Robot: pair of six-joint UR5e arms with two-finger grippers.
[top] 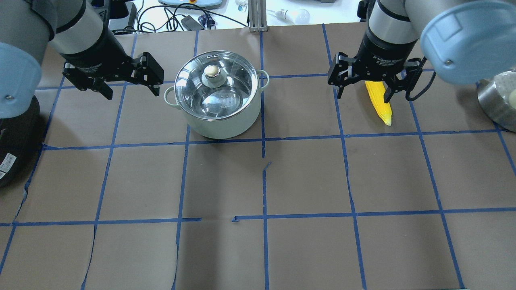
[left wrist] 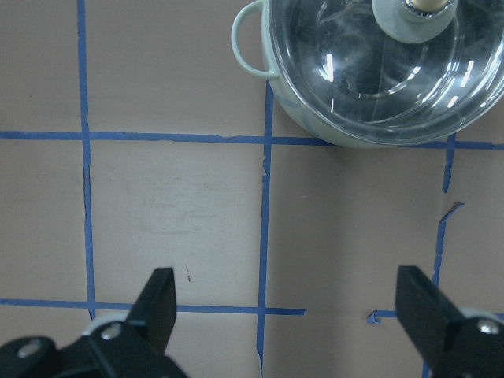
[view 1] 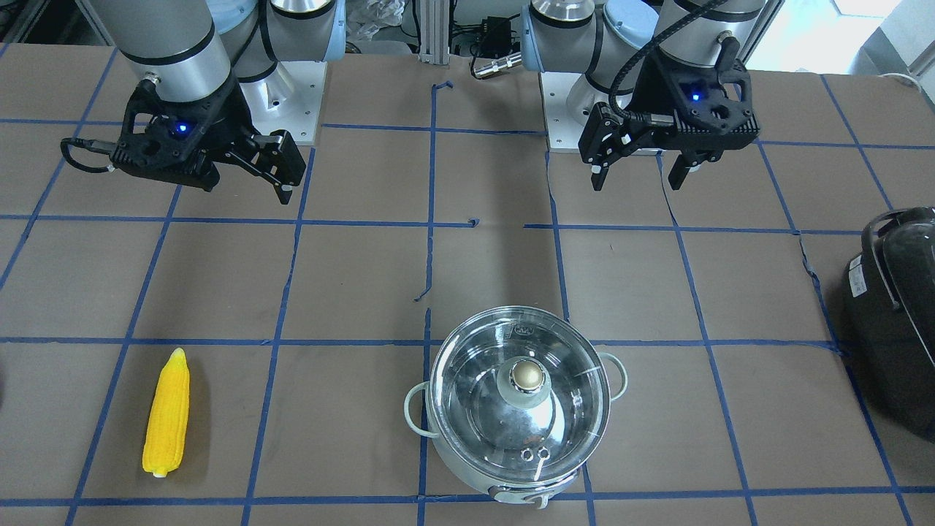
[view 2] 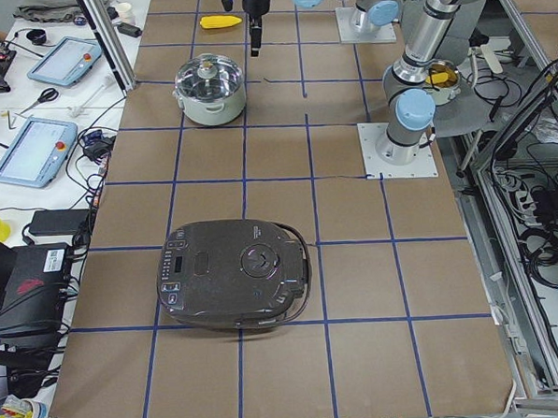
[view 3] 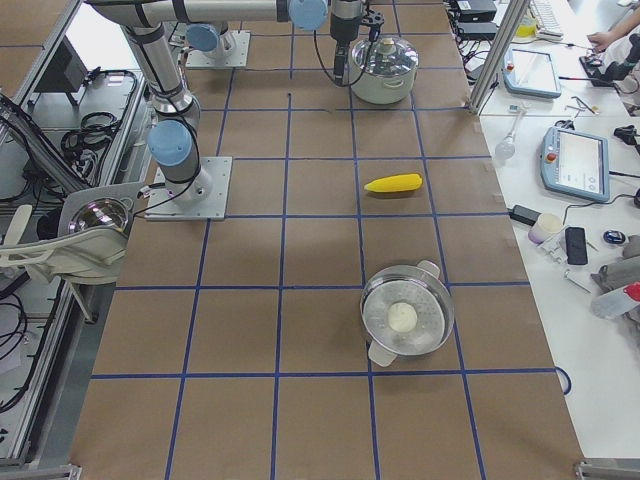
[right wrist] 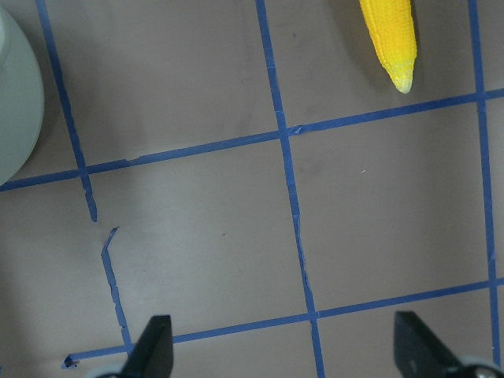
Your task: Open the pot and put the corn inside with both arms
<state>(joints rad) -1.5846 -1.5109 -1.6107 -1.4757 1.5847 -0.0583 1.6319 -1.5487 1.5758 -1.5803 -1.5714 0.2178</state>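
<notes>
The pot (view 1: 518,394) stands on the table with its glass lid and brassy knob (view 1: 527,375) on; it also shows in the overhead view (top: 215,98) and the left wrist view (left wrist: 378,71). The yellow corn (view 1: 166,413) lies flat on the table, apart from the pot. My left gripper (view 1: 637,181) is open and empty, hovering beside the pot (top: 131,90). My right gripper (view 1: 247,188) is open and empty above the table; in the overhead view (top: 363,96) it partly covers the corn (top: 381,105). The right wrist view shows the corn's tip (right wrist: 387,35) ahead of the open fingers.
A large black glossy appliance (view 1: 895,307) sits at the table's end on my left (top: 12,137). A second steel bowl with a white lump in it (view 3: 405,318) stands at the end on my right. Blue tape lines grid the brown table (top: 262,181).
</notes>
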